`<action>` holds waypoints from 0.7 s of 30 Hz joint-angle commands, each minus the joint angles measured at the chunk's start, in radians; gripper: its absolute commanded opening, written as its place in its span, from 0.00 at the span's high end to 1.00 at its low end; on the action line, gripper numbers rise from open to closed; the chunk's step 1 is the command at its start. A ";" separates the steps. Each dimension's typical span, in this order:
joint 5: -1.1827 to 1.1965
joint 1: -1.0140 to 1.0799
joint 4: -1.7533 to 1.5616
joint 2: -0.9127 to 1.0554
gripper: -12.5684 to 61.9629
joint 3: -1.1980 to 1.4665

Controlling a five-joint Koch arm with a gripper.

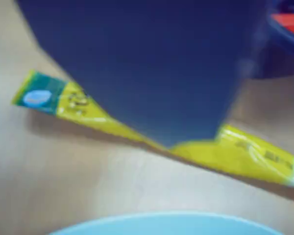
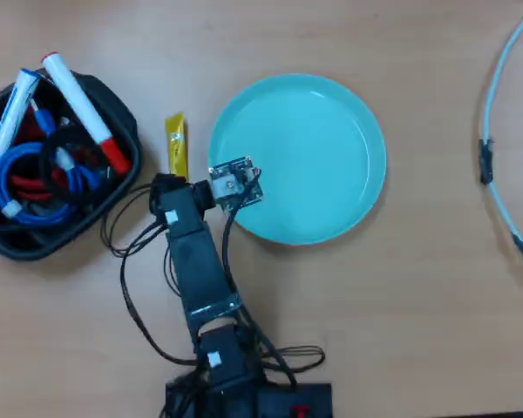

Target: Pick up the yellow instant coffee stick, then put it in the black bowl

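- Overhead view: the yellow instant coffee stick (image 2: 176, 145) is seen lying flat on the wooden table (image 2: 418, 305), between the black bowl (image 2: 122, 113) and the turquoise plate (image 2: 331, 104).
- The stick is just beside the plate's left rim and near the bowl, and no touch with either is seen.
- The lower end of the stick is hidden under the front of the arm (image 2: 196, 261).
- The gripper (image 2: 167, 185) is held right over that lower end of the stick.
- The black bowl is filled with other things: a white marker with a red cap (image 2: 83, 109), a white marker with a blue cap (image 2: 10, 109), and blue and red cords (image 2: 30, 174).
- A pale cable (image 2: 497, 104) is laid along the right side of the table.
- Wrist view: the picture is blurred, and a wide dark blue jaw is seen covering the middle of the stick (image 1: 76, 105).
- The green end of the stick is shown at the left of that view, and its yellow body runs down to the right.
- Only one jaw is shown, so it cannot be told if the jaws are spread or pressed together.
- The plate's rim (image 1: 171, 223) is seen at the bottom edge of the wrist view.
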 commanded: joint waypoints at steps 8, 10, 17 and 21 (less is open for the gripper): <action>-0.081 -0.057 0.009 -0.133 0.44 -0.091; -0.081 -0.058 0.003 -0.155 0.44 -0.089; -0.086 -0.063 -0.009 -0.218 0.44 -0.092; -0.084 -0.069 -0.029 -0.305 0.43 -0.124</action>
